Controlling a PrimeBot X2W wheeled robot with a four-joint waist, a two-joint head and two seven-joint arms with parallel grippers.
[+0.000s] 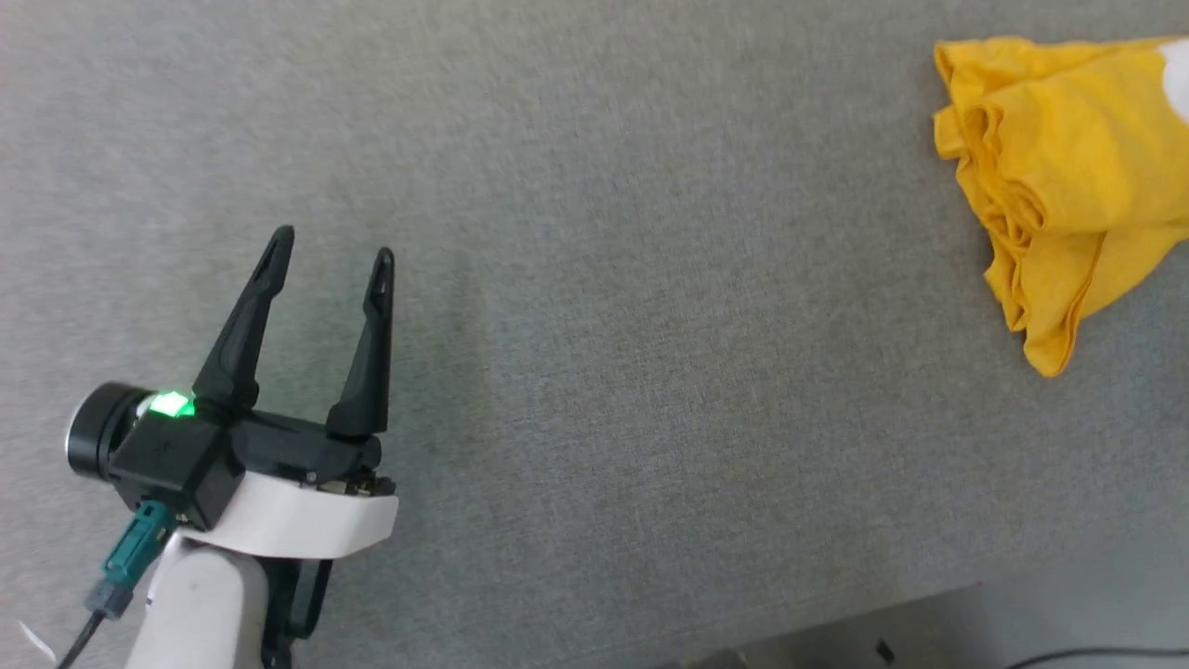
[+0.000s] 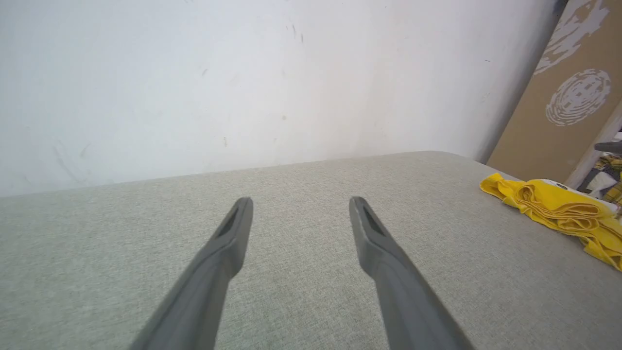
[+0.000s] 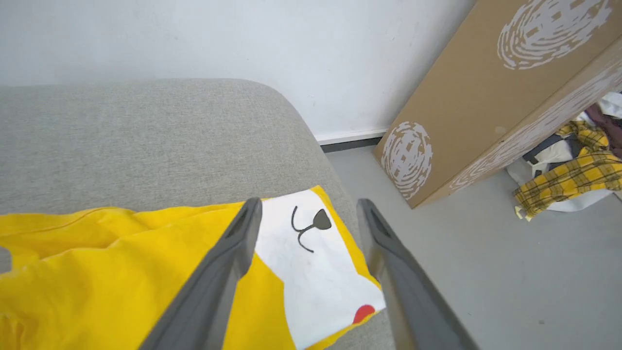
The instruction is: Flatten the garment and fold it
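The garment (image 1: 1068,177), a bright yellow T-shirt, lies bunched in folds at the far right of the grey cushioned surface (image 1: 604,307). In the left wrist view the garment (image 2: 559,206) shows at the right edge. My left gripper (image 1: 330,251) (image 2: 301,204) is open over bare fabric well to the left of it, nothing between its fingers. My right gripper (image 3: 308,206) is open just above the garment (image 3: 97,262), its fingers spread over a white patch (image 3: 311,272) with black lines and a red dot. It holds nothing.
A white wall (image 2: 243,73) backs the surface. The surface's rounded corner (image 3: 291,116) drops to a grey floor (image 3: 486,262). A tall cardboard box (image 3: 491,92) leans there, with a heap of clothes (image 3: 573,170) beside it.
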